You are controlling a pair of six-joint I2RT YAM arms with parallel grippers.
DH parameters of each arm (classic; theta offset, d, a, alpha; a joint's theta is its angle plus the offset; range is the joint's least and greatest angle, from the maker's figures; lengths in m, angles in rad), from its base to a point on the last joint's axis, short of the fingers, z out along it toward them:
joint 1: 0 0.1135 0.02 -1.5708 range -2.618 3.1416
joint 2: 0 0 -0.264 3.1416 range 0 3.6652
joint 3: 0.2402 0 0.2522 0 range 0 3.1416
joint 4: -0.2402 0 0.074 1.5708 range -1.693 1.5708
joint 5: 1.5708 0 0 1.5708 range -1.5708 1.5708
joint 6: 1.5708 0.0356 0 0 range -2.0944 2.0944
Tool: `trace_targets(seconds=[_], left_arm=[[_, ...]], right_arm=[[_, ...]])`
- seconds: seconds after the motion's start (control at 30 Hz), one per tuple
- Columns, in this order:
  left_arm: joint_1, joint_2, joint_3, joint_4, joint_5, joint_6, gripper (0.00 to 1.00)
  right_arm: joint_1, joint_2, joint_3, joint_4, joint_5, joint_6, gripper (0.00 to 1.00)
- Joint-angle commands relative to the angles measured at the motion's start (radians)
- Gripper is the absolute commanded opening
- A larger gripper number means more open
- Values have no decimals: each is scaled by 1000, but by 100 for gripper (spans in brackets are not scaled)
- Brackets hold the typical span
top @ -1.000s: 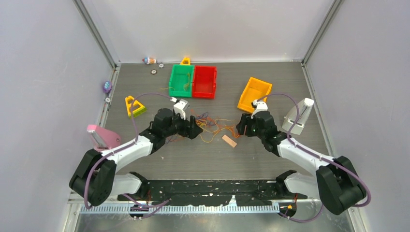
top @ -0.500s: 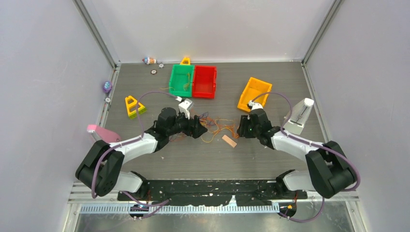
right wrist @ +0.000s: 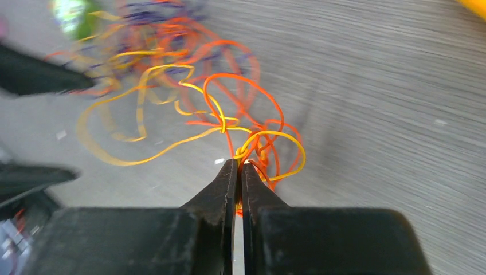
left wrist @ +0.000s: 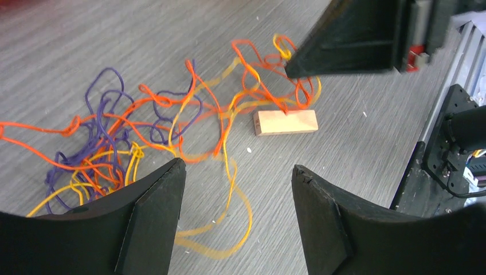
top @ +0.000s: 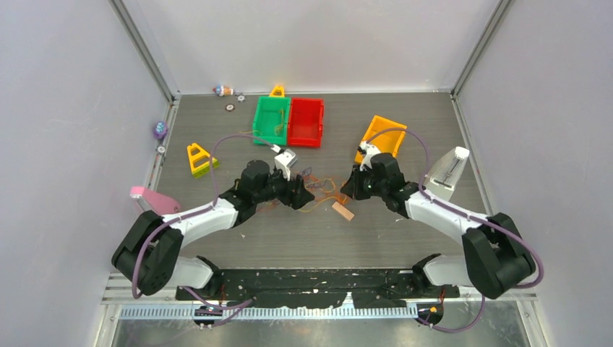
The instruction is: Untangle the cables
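A green bin [top: 272,120] and a red bin [top: 306,121] were set side by side, touching, at the back of the grey table [top: 303,238]. An orange bin [top: 387,130] was turned at an angle to their right. A small wooden block [top: 343,211] was laid near the middle. A yellow triangle [top: 199,159] and a pink piece [top: 153,199] were seen at the left, a white piece [top: 448,173] at the right

I see the cables [top: 323,189] mid-frame between my left gripper [top: 306,195] and right gripper [top: 346,189]. A block [top: 343,211] touches their lower-right edge, and two adjoining bins [top: 289,121] sit above.
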Motion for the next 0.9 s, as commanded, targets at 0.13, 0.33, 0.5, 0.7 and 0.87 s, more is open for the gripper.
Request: trace_targets(seconds=[0.13,0.33,0.5,0.7,0.87], left_arm=[[-5,-44,115,-65,18,24,69],[-4,-7,163,-126,-9,15,69],[-6,35,217,-198,-2,15,69],[-29,85,283,-243,4,41,67],[-55,119,308,-269,8,60,67]], right_arm=[[83,-191,42,-4,-223,-40,10],[83,-210,-3,-118,-62,-34,69],[80,-227,-18,-147,60,-16,65],[71,-196,-16,-153,135,7,53],[70,-165,-31,-48,-27,-42,70]])
